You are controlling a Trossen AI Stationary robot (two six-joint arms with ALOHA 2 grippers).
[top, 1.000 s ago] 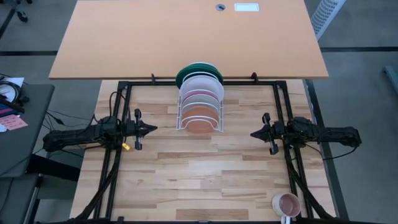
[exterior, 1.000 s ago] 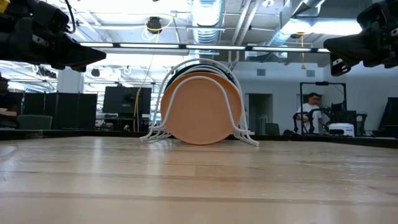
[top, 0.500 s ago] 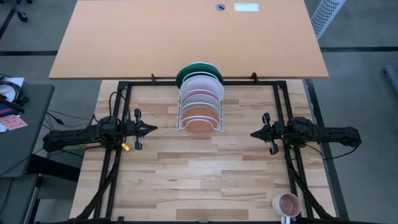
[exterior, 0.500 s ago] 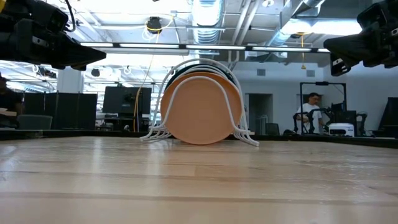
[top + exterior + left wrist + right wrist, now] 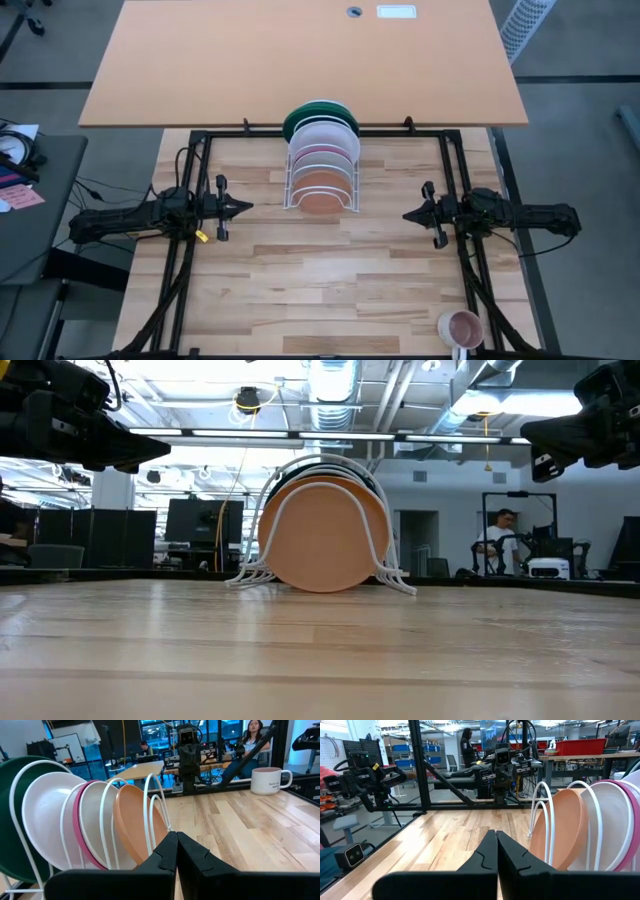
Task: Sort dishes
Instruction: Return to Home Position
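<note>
The round flat plates stand on edge, one behind another by size, in the slots of a white wire rack point(image 5: 289, 190) at the middle of the far side of the pale wood-plank table point(image 5: 330, 270). The small terracotta-brown plate point(image 5: 132, 827) is at the front of the row, facing the open table. Behind it comes a cream-white plate, then the magenta-pink plate point(image 5: 76, 827), then another white plate point(image 5: 47, 815). The large dark green plate point(image 5: 10, 845) is last, at the table's far edge. Each plate leans slightly against a wire loop, and neighbouring plates are close but separated by the wires.

Both arms lie low and stretched out at the table's sides, pointing inward at each other, with the rack between them and slightly farther back. The left tool point(image 5: 245, 207) is at the left side, well apart from the rack, with its two dark fingers pressed together and nothing between them. The right tool point(image 5: 408, 214) mirrors it on the right side, also empty, with its fingers together. In the low view both tools hang above the table surface, clear of it.

A small pink ceramic mug point(image 5: 462, 328) stands alone at the table's near right corner, well away from the rack and both tools.

Beyond the table, a person point(image 5: 497, 540) shows among workshop benches and equipment.
</note>
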